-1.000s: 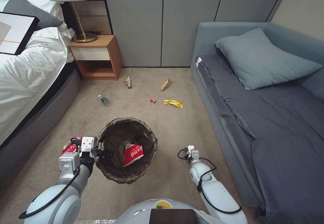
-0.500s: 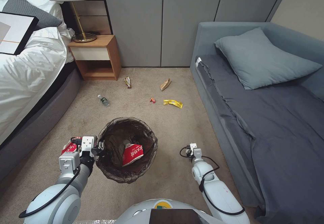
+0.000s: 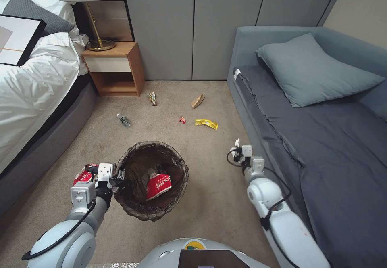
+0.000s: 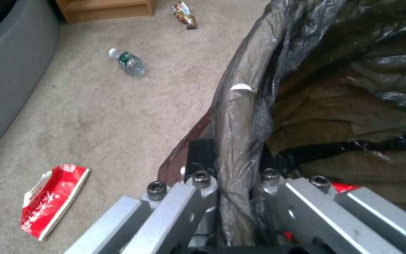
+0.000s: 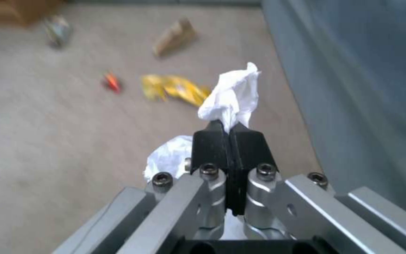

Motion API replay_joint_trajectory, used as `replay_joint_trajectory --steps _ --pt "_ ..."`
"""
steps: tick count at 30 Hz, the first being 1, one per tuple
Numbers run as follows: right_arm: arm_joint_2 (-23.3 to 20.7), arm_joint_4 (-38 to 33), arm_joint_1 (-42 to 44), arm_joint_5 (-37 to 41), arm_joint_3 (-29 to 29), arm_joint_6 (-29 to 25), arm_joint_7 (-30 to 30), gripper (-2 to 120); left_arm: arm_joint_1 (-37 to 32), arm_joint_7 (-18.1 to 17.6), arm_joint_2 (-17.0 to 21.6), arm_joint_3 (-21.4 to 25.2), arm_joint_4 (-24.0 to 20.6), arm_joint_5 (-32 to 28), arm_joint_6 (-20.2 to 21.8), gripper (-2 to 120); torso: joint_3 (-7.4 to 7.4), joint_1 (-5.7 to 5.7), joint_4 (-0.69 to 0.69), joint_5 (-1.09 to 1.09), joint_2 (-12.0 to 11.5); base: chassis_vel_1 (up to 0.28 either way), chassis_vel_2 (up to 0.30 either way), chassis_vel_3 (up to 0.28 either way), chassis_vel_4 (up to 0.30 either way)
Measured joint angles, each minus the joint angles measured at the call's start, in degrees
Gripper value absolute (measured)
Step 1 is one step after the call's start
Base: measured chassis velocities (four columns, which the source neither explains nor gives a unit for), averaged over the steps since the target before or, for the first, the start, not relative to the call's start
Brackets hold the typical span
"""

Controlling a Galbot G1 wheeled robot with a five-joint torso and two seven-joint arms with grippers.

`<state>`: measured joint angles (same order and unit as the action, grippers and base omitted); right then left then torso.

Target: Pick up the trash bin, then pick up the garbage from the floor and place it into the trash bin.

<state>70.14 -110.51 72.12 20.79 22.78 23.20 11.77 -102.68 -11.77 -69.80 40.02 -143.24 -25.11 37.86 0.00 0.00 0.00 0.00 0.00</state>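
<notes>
Head view: trash bin (image 3: 151, 181) held off the floor (image 3: 201, 219) at near left, left gripper (image 3: 118, 178) clamped on its bag-lined rim; a red-and-white packet (image 3: 158, 185) already inside, a second red packet (image 3: 84, 176) lying on the carpet just left of that gripper. Right gripper (image 3: 237, 149) raised at right, close beside the grey sofa (image 3: 322, 139). Farther off: a small bottle (image 3: 123, 120), a wrapper (image 3: 152, 98), a brown paper scrap (image 3: 197, 101), a tiny red piece (image 3: 182, 119) and a yellow wrapper (image 3: 207, 124).

Left wrist view: fingers pinched shut across rim and liner (image 4: 240, 116). Thin, slippery film, probably; hold looks secure while the bin stays light.

Right wrist view: black pads (image 5: 208, 144) clenched on a white crumpled tissue (image 5: 233, 98). Soft, almost weightless, easily torn; best gripped through its bunched middle, as here.
</notes>
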Motion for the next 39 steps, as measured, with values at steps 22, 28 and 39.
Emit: replay_joint_trajectory --steps 22,28,39 --pt "-16.88 -21.45 -7.48 15.24 -6.56 3.25 -11.00 0 1.37 -0.06 0.74 -0.97 0.00 -0.26 0.51 2 0.00 0.00 0.01 0.00 0.00 0.000 0.000 0.000 0.000" --pt "-18.49 -21.27 -13.56 19.53 -14.28 3.10 -11.15 0 1.99 -0.04 0.53 -1.70 0.00 -0.05 0.67 2 0.00 0.00 0.00 0.00 0.00 0.000 0.000 0.000 0.000" --pt "-21.69 -21.98 -31.75 31.99 -34.55 5.84 -8.09 0 2.97 -0.03 0.16 -1.83 0.00 -0.10 1.17 2 0.00 0.00 0.02 -0.01 0.00 0.000 0.000 0.000 0.000"
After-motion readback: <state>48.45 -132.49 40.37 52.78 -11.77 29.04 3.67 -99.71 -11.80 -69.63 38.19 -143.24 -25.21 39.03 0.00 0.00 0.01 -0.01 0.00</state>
